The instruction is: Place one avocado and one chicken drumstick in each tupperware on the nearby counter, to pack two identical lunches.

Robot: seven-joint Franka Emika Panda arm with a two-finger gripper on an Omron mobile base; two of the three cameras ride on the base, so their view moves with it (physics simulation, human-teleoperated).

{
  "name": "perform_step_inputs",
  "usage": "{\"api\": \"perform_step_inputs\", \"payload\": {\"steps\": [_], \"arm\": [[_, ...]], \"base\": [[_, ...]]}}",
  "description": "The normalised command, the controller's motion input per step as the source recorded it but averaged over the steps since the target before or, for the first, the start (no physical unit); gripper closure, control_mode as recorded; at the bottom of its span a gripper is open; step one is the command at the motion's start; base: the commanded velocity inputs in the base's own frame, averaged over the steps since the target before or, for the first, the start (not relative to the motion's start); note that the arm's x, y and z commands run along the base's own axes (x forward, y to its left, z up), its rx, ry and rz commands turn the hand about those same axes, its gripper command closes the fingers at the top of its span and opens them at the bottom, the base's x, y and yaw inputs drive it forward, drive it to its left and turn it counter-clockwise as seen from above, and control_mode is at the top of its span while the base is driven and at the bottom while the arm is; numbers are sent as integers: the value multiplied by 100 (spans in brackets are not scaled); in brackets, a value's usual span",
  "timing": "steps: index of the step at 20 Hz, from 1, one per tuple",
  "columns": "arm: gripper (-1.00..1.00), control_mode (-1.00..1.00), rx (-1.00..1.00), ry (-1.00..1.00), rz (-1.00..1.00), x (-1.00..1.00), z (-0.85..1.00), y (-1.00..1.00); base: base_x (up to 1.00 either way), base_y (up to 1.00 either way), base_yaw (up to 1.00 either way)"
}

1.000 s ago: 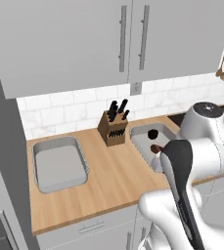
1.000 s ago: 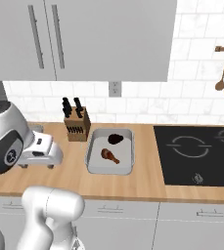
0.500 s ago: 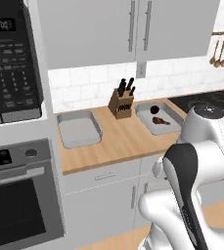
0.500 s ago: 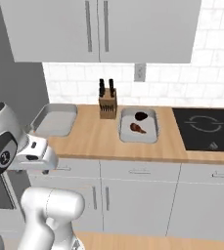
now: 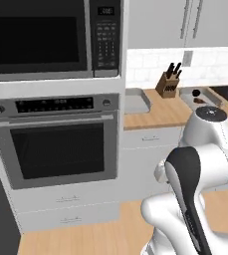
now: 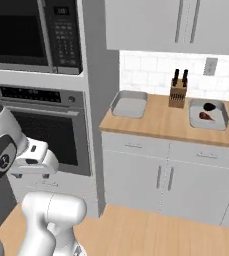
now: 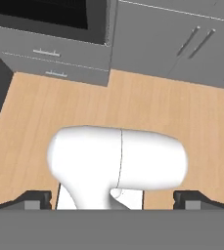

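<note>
End effector [image 7: 111, 199] fully spread, nothing between its tips, pointing down over the wooden floor [image 7: 133, 107]. Beyond it, wall oven [image 6: 46, 120] with microwave [image 5: 51, 37] above. Farther, on the tabletop [image 6: 151, 120]: an empty tupperware [image 6: 129, 104] at the oven end, then a knife block [image 6: 177, 94], then the second tupperware [image 6: 209, 113] containing the chicken drumstick [image 6: 205, 116] and the avocado [image 6: 209, 106].

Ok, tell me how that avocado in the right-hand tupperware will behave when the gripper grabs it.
The avocado looks smooth, rounded and glossy, so it may slip between the fingers or roll if nudged. It is small beside its tupperware, so probably light. It lies close to the chicken drumstick, which a wide grab might bump.
</note>
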Motion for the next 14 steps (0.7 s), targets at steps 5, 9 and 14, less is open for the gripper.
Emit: {"api": "perform_step_inputs", "payload": {"steps": [5, 9, 14], "arm": [[-100, 100, 0, 0, 0, 0, 0, 0], [-100, 100, 0, 0, 0, 0, 0, 0], [-100, 100, 0, 0, 0, 0, 0, 0]], "base": [[-100, 85, 33], [-100, 83, 23], [-99, 93, 16]]}}
